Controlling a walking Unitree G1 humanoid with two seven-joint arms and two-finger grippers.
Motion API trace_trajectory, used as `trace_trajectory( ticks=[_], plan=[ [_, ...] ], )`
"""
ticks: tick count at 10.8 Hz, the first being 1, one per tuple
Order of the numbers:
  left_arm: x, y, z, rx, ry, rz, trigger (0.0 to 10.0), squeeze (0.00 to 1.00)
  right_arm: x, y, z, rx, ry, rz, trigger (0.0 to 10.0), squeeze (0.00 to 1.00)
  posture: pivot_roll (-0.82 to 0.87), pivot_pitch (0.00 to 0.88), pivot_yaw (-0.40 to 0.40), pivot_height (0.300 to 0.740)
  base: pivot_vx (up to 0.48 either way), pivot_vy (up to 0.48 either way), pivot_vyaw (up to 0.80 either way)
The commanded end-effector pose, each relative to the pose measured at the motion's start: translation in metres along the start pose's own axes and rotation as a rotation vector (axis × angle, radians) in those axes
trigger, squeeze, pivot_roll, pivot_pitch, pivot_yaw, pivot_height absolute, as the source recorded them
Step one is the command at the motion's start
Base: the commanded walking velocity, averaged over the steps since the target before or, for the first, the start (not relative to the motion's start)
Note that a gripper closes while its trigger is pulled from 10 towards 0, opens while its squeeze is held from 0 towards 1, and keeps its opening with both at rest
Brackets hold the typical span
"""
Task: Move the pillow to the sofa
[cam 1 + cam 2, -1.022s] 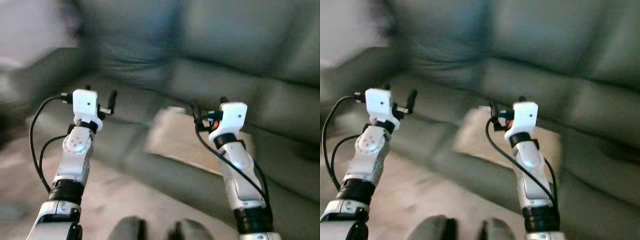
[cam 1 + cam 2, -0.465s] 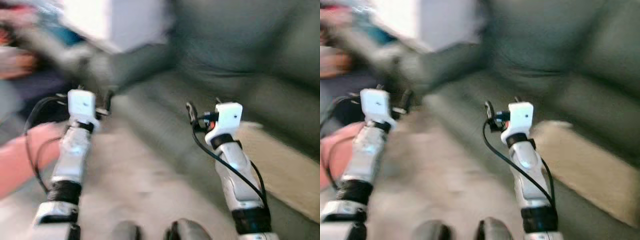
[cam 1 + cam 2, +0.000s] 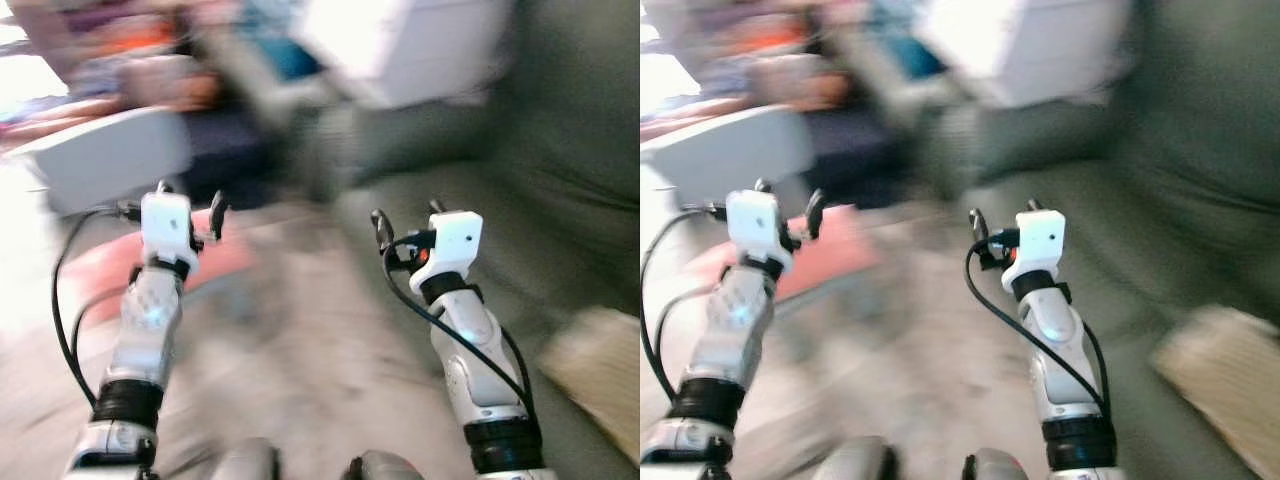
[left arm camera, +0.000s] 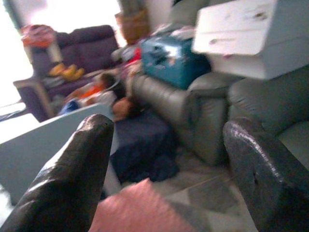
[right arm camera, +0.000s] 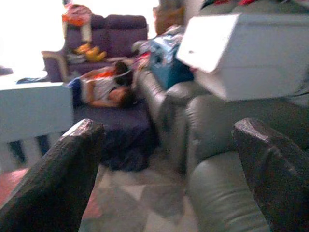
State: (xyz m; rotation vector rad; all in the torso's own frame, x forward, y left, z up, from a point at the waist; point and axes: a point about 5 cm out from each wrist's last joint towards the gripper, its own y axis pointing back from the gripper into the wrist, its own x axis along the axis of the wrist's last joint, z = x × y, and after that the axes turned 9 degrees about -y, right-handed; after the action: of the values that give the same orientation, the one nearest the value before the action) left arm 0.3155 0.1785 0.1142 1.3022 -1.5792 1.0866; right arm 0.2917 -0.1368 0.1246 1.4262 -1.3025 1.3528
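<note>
Risk here is losing track of the beige pillow (image 3: 598,362), lying on the grey-green sofa (image 3: 560,200) well off to the right gripper's (image 3: 405,212) right, while both it and the left gripper (image 3: 190,195) hang spread and empty amid blur.

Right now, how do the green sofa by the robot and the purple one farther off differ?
The green sofa is grey-green, close by, with a white box resting on its top; its near seat holds the beige pillow. The purple sofa is dark purple, far off by the bright window, with an orange bundle on its back and yellow things on its seat. Both are padded and have thick armrests.
</note>
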Motion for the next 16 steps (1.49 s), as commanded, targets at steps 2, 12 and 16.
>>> trace_trajectory(
  ticks=[2, 12, 16],
  plan=[
    [0.005, -0.001, 0.01, -0.035, -0.007, 0.009, 10.0, 0.0, 0.0, 0.003, 0.007, -0.03, 0.0, 0.002, 10.0, 0.0, -0.07, 0.082, -0.02, 0.74, 0.0, 0.0, 0.8],
    [-0.022, 0.017, 0.001, -0.059, -0.042, -0.13, 10.0, 0.0, -0.01, 0.012, 0.019, -0.081, 0.008, -0.024, 10.0, 0.0, -0.07, 0.088, -0.013, 0.74, 0.0, 0.0, 0.7],
    [-0.015, 0.013, 0.006, -0.092, -0.035, -0.093, 10.0, 0.0, -0.01, 0.011, 0.023, -0.105, 0.013, -0.022, 10.0, 0.0, -0.07, 0.087, -0.008, 0.74, 0.412, 0.0, 0.0]
  ],
)
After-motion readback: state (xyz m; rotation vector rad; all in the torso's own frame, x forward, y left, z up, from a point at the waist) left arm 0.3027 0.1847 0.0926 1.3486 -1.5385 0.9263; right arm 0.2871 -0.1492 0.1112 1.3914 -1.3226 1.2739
